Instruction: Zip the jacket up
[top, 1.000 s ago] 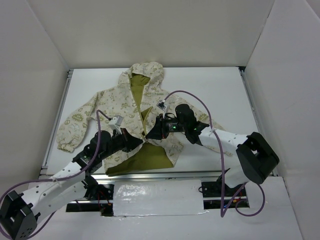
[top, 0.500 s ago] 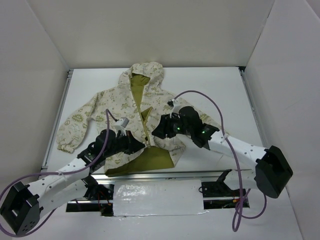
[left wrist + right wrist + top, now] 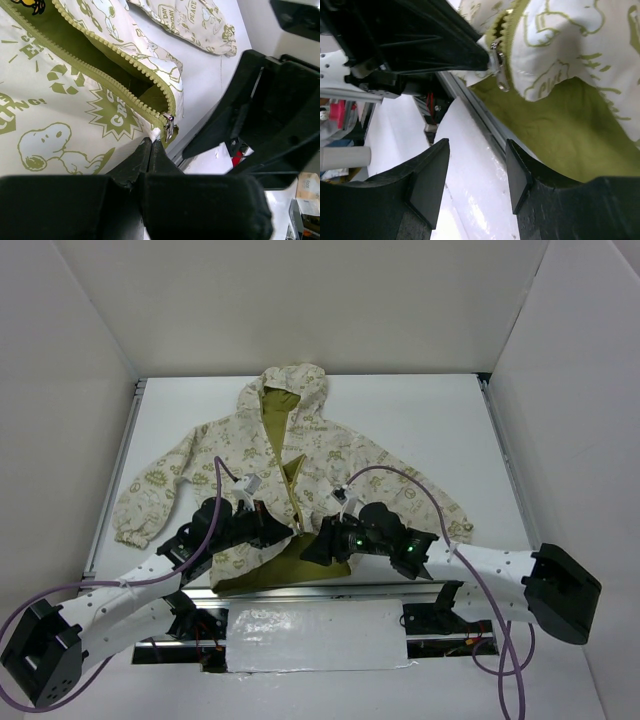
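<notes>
White table [image 3: 430,420] spreading far ahead of the left claw [image 3: 289,533] and the right claw [image 3: 306,550]. Cream fabric with olive doodle prints next: the jacket [image 3: 245,455], laid flat on its back, front open. Long axis running straight away from both claws, hem at the claws, hood [image 3: 298,385] at the far end, pointing away from them. One sleeve [image 3: 150,490] flung out well to the left of the left claw, the other sleeve [image 3: 425,495] out to the right of the right claw, both slanting back toward the near edge. Olive fabric [image 3: 285,565] showing in the gap between the front panels, widest just under and beside the right claw; cannot tell lining from separate cloth there.

Left claw clenched, pinching the jacket at the bottom end of the zipper [image 3: 95,70], a small white tab [image 3: 155,133] caught at its fingertips [image 3: 142,152]. Open rows of olive teeth climbing away from that grip toward the hood. Metal slider [image 3: 169,127] sitting at the foot of the teeth, just past the left claw's tips, apart from the right claw. Right claw released, jaws standing apart with nothing gripped between them, tips just short of the slider, close beside the left claw at the hem.
</notes>
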Robot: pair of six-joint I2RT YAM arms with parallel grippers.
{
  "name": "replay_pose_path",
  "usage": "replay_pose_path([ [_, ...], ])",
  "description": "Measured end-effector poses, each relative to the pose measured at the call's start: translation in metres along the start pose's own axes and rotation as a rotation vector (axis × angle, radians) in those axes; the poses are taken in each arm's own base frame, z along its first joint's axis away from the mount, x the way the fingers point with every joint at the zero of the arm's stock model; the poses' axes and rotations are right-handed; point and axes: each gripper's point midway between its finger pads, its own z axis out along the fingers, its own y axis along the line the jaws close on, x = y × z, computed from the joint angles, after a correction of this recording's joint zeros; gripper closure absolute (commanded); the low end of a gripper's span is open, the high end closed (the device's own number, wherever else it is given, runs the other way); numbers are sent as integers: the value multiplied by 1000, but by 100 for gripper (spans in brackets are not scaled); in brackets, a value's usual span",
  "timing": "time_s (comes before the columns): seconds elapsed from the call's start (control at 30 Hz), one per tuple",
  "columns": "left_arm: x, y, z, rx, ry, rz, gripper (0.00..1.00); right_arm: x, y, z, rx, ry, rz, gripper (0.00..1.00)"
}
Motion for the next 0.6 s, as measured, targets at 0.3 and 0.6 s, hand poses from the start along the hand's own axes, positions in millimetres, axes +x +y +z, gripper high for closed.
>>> replay_pose_path([
  [0.3, 2, -3, -1, 15, 11, 0, 100, -5, -9, 23, -9, -46, -1, 46],
  [0.6, 3, -5, 3, 38, 22, -1, 100, -15, -14, 30, 10, -99, 1, 47],
])
